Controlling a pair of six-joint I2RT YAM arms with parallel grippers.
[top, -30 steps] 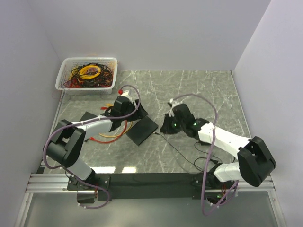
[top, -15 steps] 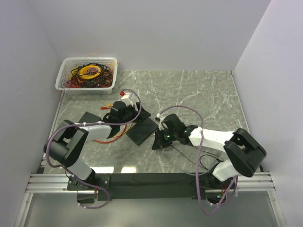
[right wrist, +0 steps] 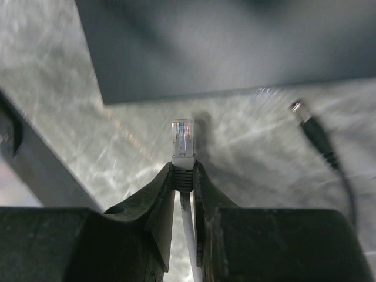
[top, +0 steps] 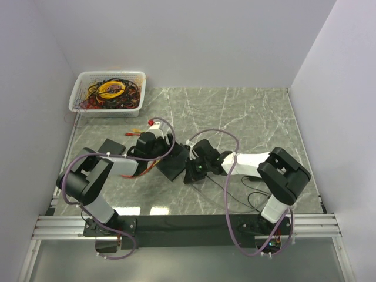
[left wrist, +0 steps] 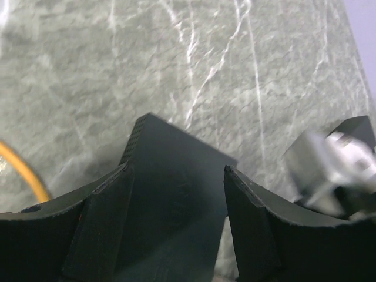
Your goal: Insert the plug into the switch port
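At the right wrist you see the right gripper pinching the plug near the switch, a grip the overhead view hides; your left gripper stands spread astride the switch.

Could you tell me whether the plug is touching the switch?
Apart: the right wrist view shows bare table between the plug and the switch.

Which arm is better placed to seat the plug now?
Right. The right gripper is shut on the plug, whose tip points at the switch just ahead. The left gripper only straddles the switch and holds no plug.
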